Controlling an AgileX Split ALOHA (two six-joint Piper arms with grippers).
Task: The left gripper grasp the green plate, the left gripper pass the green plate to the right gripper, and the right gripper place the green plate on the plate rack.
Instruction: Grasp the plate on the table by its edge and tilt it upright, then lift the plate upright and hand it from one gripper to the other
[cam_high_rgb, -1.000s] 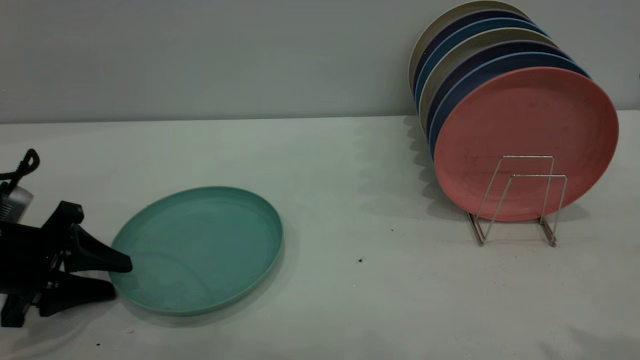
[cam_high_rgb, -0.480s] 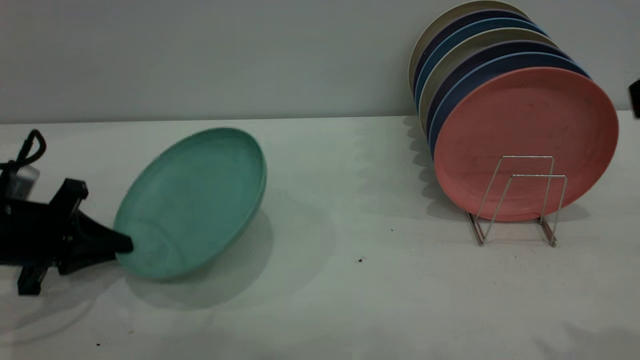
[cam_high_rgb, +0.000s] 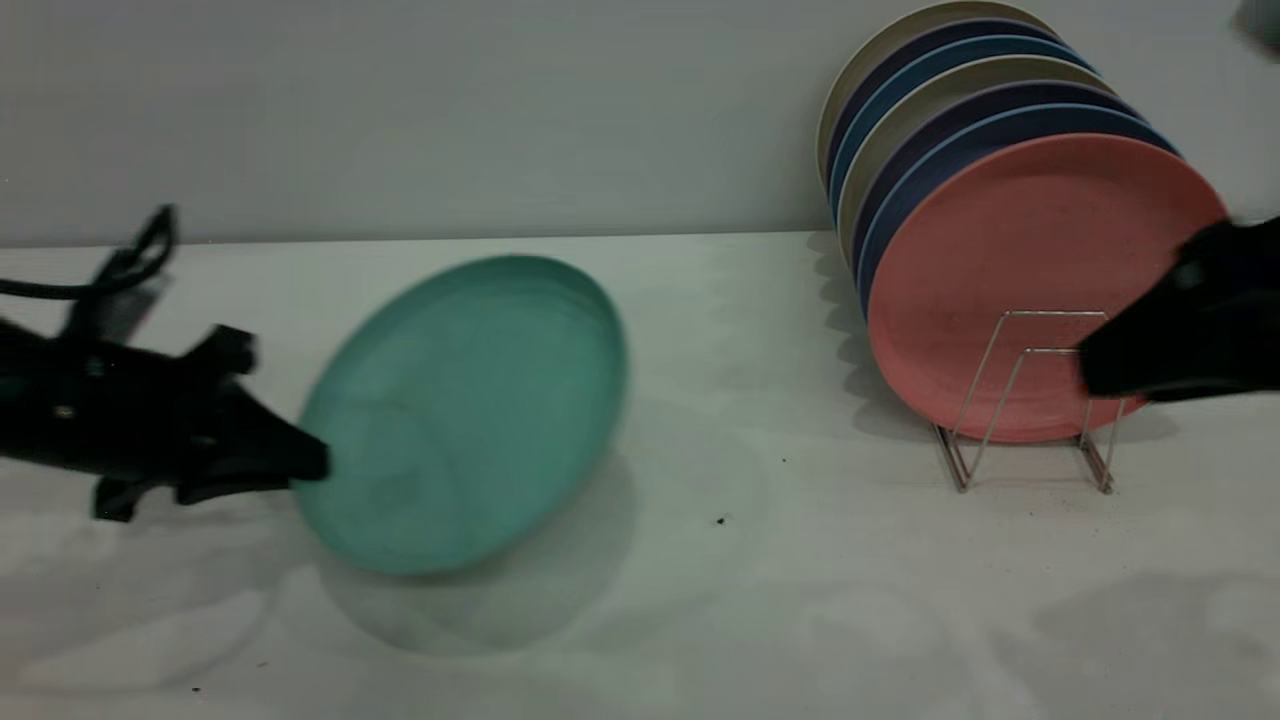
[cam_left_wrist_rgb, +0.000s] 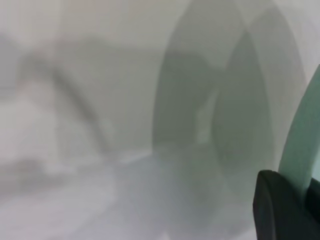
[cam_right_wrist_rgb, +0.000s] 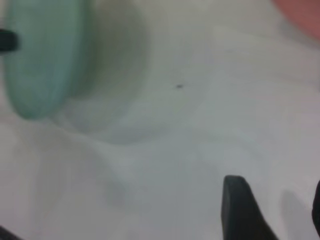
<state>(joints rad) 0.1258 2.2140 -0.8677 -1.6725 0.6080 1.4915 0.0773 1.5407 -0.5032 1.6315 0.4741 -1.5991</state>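
While the right gripper jaws gape, the left gripper jaws pinch the green plate rim.

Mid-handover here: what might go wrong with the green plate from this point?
The left gripper pinches the green plate only at its rim, tilted above the table, so it may pivot or slip. The right gripper passes in front of the plate rack and salmon-pink plate, and might knock them.

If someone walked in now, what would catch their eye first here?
Probably the green plate, tilted up off the table at centre-left, its edge clamped in the left gripper. Next, the row of upright plates fronted by a salmon-pink plate in the plate rack at right, with the right gripper before it.
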